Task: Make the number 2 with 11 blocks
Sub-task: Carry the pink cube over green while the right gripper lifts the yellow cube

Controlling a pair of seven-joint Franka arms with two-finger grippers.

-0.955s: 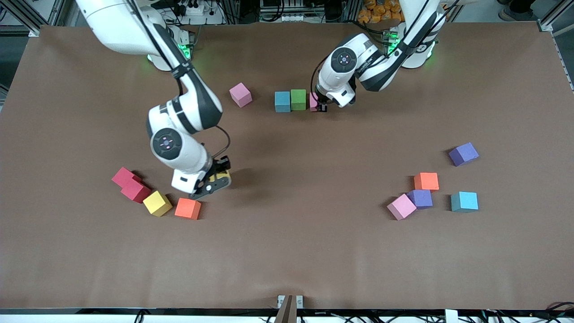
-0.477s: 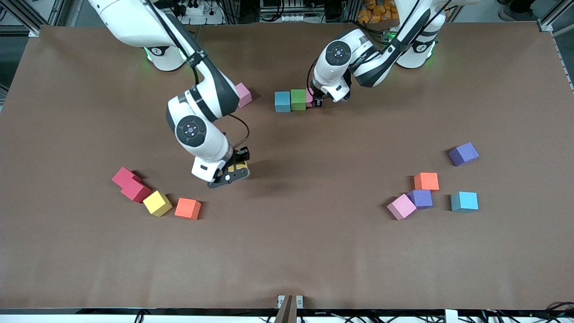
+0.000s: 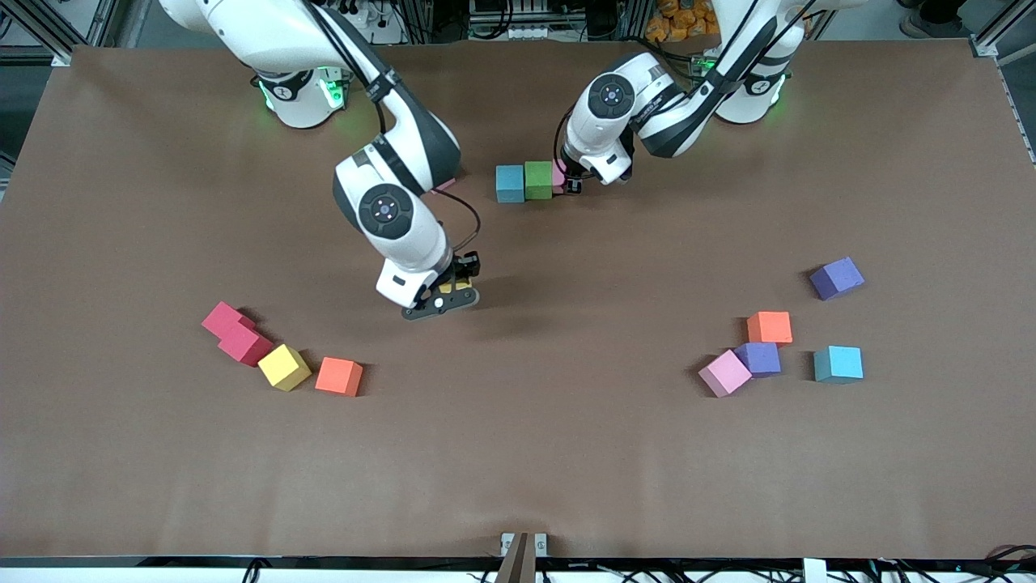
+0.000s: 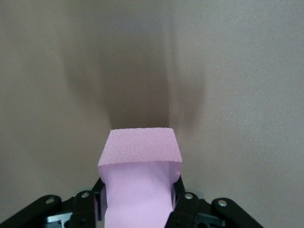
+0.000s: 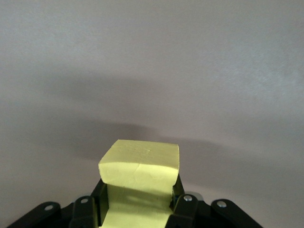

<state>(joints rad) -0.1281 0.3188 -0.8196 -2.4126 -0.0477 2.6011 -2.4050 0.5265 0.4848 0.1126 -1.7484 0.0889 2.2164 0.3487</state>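
We see two red blocks, a yellow block and an orange block near the right arm's end of the table. The right gripper is up over bare table, its jaws pinching another yellow cube. The left gripper squeezes a pink cube right beside a green block, which touches a blue block. More blocks lie well apart from both jaws, toward the left arm's end.
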